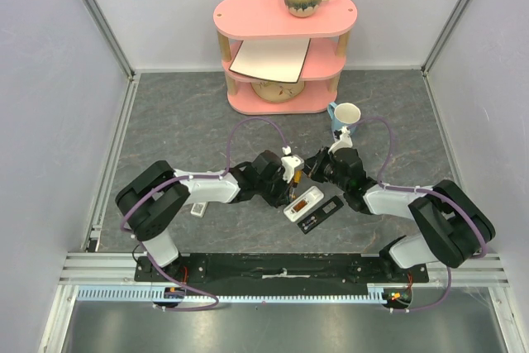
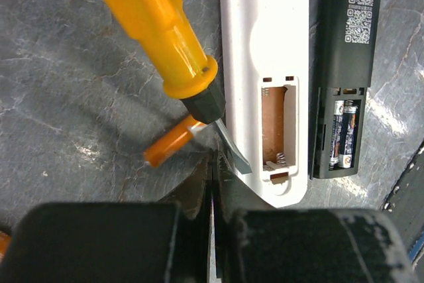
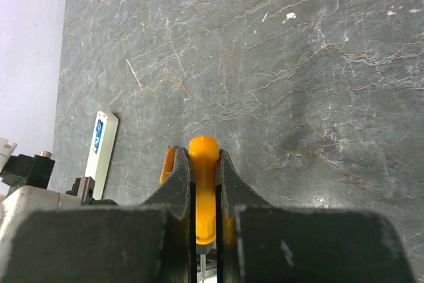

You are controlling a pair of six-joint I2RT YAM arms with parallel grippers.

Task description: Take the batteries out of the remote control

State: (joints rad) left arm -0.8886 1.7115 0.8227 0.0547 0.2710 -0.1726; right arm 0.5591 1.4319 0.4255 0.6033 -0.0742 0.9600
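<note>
Right gripper [image 3: 203,160]: fingers clamped tight on the handle of the orange-handled screwdriver [image 2: 149,21], blade tip down at the lower left edge of the white remote [image 2: 265,44] in the left wrist view. Left gripper [image 2: 213,167]: bottom centre of that view, just below the blade, jaws pressed together to a hairline slit, nothing seen between them. One orange battery [image 2: 169,146] loose on the grey table [image 2: 66,97] just left of the white remote, its bay open with bare contacts and a spring; two dark cells [image 2: 344,134] seated in the open bay of the black remote [image 2: 348,44] at frame right.
</note>
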